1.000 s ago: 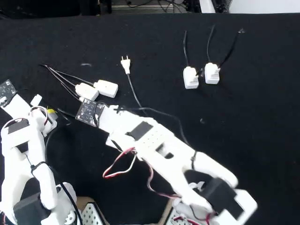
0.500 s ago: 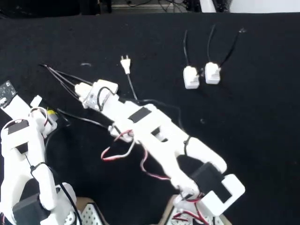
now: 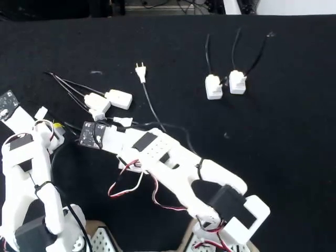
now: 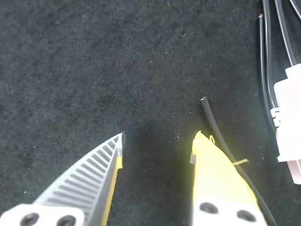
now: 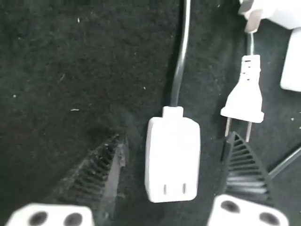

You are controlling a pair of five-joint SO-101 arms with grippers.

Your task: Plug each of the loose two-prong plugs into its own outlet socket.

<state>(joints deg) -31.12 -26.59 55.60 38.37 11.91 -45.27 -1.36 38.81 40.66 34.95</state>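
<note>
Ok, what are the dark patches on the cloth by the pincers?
Left wrist view: a shadow darkens the black cloth between the tips of the left pincer. Right wrist view: another shadow lies by one tip of the right pincer, beside the white outlet socket.

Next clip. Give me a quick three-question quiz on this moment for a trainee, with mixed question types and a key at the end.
1. True or false: the right gripper is shut on the outlet socket.
2. The two-prong plug near that socket is: A) plugged into it; B) lying loose beside it; C) held by a gripper.
3. Fill in: the left gripper, over the black table, is ___ (open or shut).
Key: 1 false; 2 B; 3 open.
</note>
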